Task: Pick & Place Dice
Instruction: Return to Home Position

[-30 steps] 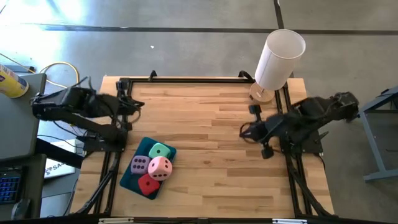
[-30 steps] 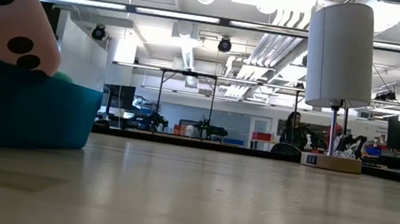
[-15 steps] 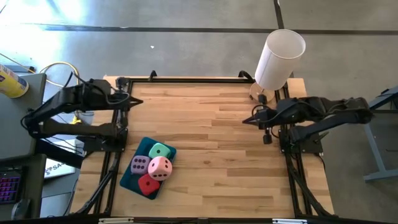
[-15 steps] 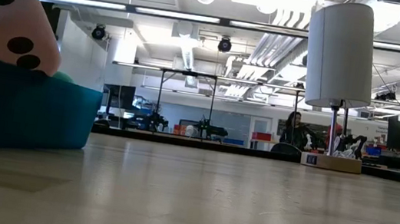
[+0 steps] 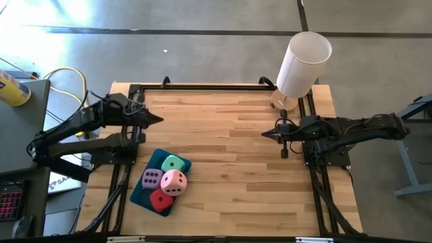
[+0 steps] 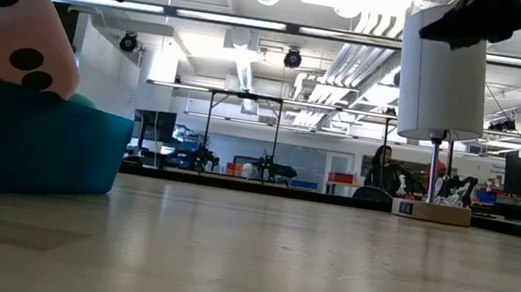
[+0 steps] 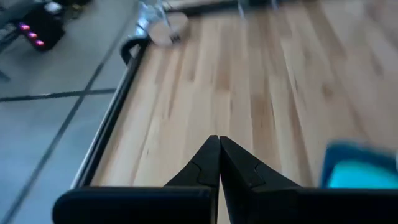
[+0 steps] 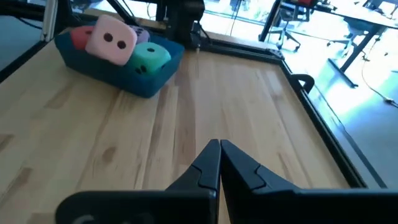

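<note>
Four dice lie in a teal tray [image 5: 138, 194] at the table's near left. The pink die [image 5: 173, 181] sits on top of the green [image 5: 177, 163], purple [image 5: 150, 179] and red [image 5: 160, 200] ones. My left gripper [image 5: 160, 120] hovers shut over the table's left edge, beyond the tray, and touches nothing. My right gripper [image 5: 264, 133] hovers shut over the right part of the table, pointing left toward the middle. Its wrist view looks across the bare wood to the tray [image 8: 146, 84] with the pink die [image 8: 112, 40] and the green die [image 8: 149, 59]. The left wrist view catches a corner of the tray [image 7: 360, 174].
A white cylinder [image 5: 304, 62] on a round wooden foot stands at the far right corner, close behind my right arm. A black frame [image 5: 216, 86] runs along the table's edges. Bare wood lies between the two grippers. In the low view the tray wall [image 6: 29, 141] fills the left.
Both arms have unfolded and sunk toward the table. My left gripper has come down and tilted, staying over the table's left edge. My right gripper has come down with its arm stretching out flatter. Both have stayed shut. The dice and tray have not moved.
</note>
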`<state>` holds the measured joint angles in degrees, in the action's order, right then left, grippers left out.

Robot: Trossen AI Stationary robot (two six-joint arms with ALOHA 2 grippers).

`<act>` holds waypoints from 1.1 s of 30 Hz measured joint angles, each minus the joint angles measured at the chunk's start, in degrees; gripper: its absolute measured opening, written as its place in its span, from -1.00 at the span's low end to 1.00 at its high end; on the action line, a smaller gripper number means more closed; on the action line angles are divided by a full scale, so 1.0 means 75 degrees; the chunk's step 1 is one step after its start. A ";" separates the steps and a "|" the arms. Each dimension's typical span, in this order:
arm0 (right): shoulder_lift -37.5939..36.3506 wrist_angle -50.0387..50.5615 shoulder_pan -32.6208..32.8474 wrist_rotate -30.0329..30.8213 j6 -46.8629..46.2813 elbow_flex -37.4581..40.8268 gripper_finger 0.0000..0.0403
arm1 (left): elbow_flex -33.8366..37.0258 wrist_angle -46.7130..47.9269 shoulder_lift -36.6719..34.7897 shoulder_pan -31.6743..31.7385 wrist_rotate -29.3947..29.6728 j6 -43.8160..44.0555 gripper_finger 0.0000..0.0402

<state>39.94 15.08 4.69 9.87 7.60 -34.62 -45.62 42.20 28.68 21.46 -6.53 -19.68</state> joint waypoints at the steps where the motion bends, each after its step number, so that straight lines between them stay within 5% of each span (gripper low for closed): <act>1: -0.0005 -0.0270 0.0003 0.0024 -0.0019 0.0151 -0.99 | 0.0185 -0.0362 -0.0075 0.0034 -0.0015 0.0379 -1.00; 6: -0.0091 -0.1512 0.0003 0.0053 -0.0019 0.0807 -0.99 | 0.1248 -0.1995 -0.0170 0.0077 -0.0546 0.2251 -1.00; 10: -0.0135 -0.1861 -0.0062 0.0078 0.0130 0.1190 -0.99 | 0.2413 -0.3564 -0.0080 0.0071 -0.1367 0.2385 -1.00; 19: -0.0588 -0.3034 -0.0905 -0.0374 -0.0017 0.2407 -0.99 | 0.4168 -0.6489 0.0103 0.0074 -0.1357 0.1940 -1.00; 33: -0.0944 -0.5194 -0.2075 -0.1229 -0.0268 0.4020 -0.99 | 0.4918 -0.6897 0.0111 0.0074 -0.1360 0.1929 -1.00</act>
<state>32.86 -23.87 -10.87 0.66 5.60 -4.48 -8.74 -9.53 29.51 22.02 -16.73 -5.21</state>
